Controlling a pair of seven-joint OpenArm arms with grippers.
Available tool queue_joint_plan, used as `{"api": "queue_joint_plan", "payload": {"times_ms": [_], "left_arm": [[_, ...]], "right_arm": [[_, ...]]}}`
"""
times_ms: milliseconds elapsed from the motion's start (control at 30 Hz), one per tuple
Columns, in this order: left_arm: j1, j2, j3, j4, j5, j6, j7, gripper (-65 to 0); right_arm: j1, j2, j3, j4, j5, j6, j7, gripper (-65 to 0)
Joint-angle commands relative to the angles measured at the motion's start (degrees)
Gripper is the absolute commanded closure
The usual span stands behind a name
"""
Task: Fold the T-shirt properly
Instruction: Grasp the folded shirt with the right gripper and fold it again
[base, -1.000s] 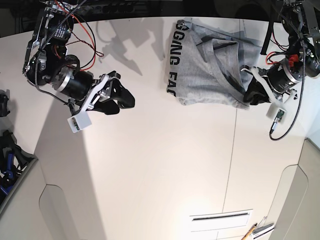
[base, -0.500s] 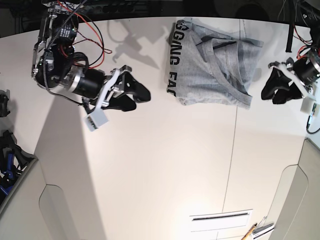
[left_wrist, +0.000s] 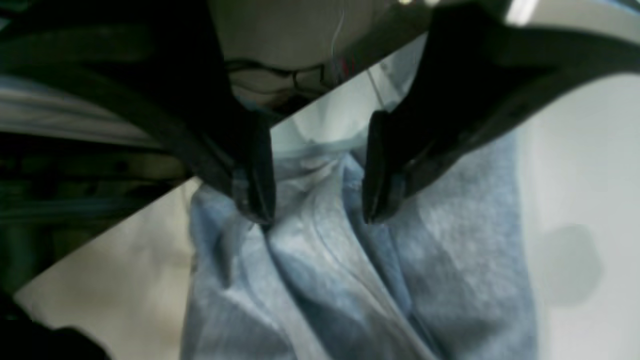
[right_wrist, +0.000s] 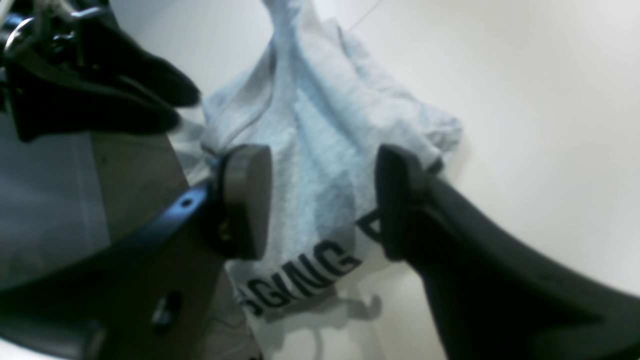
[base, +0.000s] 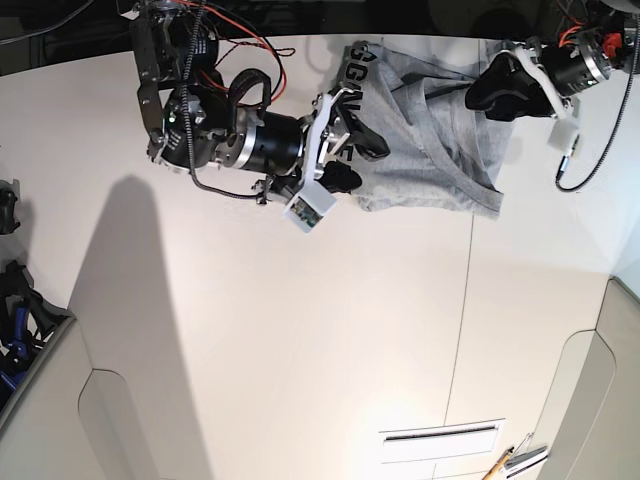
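The light grey T-shirt (base: 430, 150) lies crumpled at the table's far edge, with black lettering (base: 345, 115) along its left side. My right gripper (base: 358, 160) hovers over that lettered edge, jaws open; its wrist view shows the T-shirt (right_wrist: 310, 115) and the lettering (right_wrist: 300, 275) between the spread fingers (right_wrist: 245, 200), with nothing gripped. My left gripper (base: 478, 92) is open at the shirt's far right part. In its wrist view the open left gripper (left_wrist: 315, 205) stands just above folds of the T-shirt (left_wrist: 350, 280).
A seam (base: 465, 300) runs down the pale table. Dark gear (base: 15, 310) sits at the left edge and a slotted plate (base: 440, 435) lies near the front. The left gripper (right_wrist: 100, 95) shows at the top left of the right wrist view.
The left gripper let go of the shirt's near right corner, opened, drew away and rose to its far right part. The right arm swung inward, onto the lettered edge.
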Motion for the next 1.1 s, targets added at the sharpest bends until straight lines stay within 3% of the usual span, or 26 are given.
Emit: {"api": "queue_joint_plan", "payload": {"times_ms": [0, 233, 467, 667, 700, 833, 933, 1067], "left_arm": [[0.2, -0.7, 0.9, 0.9, 0.1, -0.5, -1.3, -31.5], [0.2, -0.6, 4.7, 0.9, 7.1, -0.5, -3.7, -31.5], [0.5, -0.7, 4.7, 0.9, 8.9, -0.5, -3.6, -31.5], [0.5, -0.6, 4.7, 0.9, 8.8, -0.5, -3.6, -30.8], [0.5, -0.6, 4.7, 0.9, 8.8, -0.5, -3.6, -27.1], [0.5, -0.7, 4.7, 0.9, 8.9, -0.5, -3.6, -0.4], [0.5, -1.3, 4.6, 0.9, 8.9, -0.5, -2.1, 0.0], [0.5, -4.8, 2.6, 0.9, 8.8, -0.5, 0.3, 0.0]], "right_arm": [[0.6, -0.3, -0.1, 0.9, 0.3, 0.0, 1.6, -32.7], [0.6, -0.3, -0.1, -1.5, -1.0, -0.5, 2.3, -32.7], [0.8, -0.6, -0.1, -9.7, -0.9, -0.5, 8.2, -32.7], [0.8, -3.3, -0.1, -13.9, -0.8, -0.4, 8.7, -32.7], [0.8, -3.6, -0.1, -14.1, -0.8, -0.4, 8.7, -32.7], [0.8, -3.8, -0.1, -14.1, -0.8, -0.4, 8.7, -32.7], [0.8, -3.8, -0.1, -14.1, -1.0, -0.4, 8.6, -32.7], [0.8, -3.8, -0.1, -14.1, -2.6, -0.4, 8.6, -32.7]]}}
